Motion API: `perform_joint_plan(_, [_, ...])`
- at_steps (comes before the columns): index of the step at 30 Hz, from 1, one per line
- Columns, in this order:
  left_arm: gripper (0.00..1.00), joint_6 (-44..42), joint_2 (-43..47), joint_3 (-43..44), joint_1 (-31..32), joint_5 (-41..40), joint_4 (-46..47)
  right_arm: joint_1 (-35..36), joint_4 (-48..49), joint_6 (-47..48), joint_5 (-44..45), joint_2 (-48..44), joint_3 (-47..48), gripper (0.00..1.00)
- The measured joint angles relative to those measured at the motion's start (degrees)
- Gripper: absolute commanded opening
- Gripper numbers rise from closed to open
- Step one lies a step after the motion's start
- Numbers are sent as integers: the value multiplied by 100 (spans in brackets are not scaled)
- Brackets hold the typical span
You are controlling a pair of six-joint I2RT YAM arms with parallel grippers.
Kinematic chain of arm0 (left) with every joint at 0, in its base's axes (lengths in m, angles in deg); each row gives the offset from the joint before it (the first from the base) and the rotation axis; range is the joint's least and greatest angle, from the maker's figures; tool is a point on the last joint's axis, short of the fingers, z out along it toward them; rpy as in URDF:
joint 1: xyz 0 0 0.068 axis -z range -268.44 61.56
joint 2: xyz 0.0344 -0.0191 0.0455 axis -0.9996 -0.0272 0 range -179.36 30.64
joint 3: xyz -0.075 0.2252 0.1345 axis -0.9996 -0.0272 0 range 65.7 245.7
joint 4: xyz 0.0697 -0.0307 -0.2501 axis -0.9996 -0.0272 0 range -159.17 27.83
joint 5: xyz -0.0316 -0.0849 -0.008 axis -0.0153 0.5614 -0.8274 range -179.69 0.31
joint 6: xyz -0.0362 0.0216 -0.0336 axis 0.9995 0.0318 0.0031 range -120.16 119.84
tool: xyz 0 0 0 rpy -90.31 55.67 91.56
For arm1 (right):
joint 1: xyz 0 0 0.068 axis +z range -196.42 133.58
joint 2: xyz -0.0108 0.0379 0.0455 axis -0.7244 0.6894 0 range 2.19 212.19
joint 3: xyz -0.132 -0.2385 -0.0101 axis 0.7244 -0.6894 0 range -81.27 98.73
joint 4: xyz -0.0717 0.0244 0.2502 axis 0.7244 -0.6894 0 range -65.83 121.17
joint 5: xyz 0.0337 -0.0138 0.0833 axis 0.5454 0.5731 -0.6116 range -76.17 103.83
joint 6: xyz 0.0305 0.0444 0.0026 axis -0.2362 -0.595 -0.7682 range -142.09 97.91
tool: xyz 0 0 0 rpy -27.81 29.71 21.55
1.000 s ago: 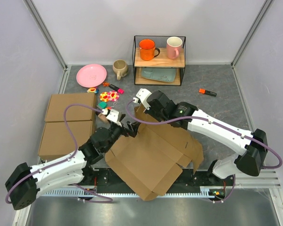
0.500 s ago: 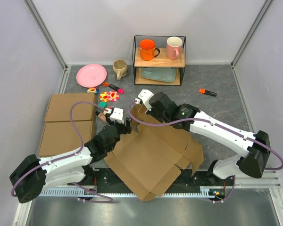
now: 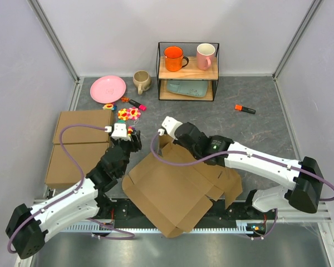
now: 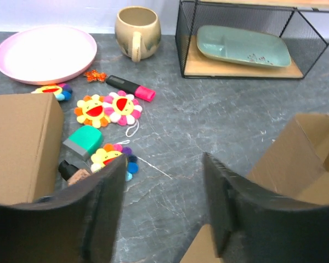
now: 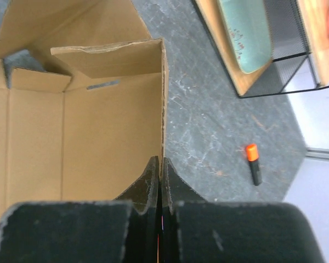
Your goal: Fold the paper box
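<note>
Pinching upright flap [image 5: 115, 131] of box [image 3: 175, 192] in right jaws, shut tight. Box half-folded, mid tabletop [image 3: 256, 133]. Left jaws part open, empty, just beside. I reckon cardboard light, stiff, crease-prone: grip flap edges.

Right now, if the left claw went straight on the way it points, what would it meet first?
The left claw would likely meet the wire shelf or the back wall first; depth is unclear.
</note>
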Motion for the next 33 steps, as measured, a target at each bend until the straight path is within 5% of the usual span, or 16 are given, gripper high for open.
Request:
perform_joint_plan(4, [99, 254, 98, 129, -256, 155, -138, 356, 450, 299, 691, -20, -365, 0])
perform_joint_plan(17, [98, 629, -1362, 463, -511, 1749, 501, 1228, 1711, 1327, 2514, -20, -1578, 0])
perform_joint_plan(33, [91, 1102, -2337, 459, -1314, 2251, 1679, 1381, 3587, 3864, 3499, 149, -1628, 0])
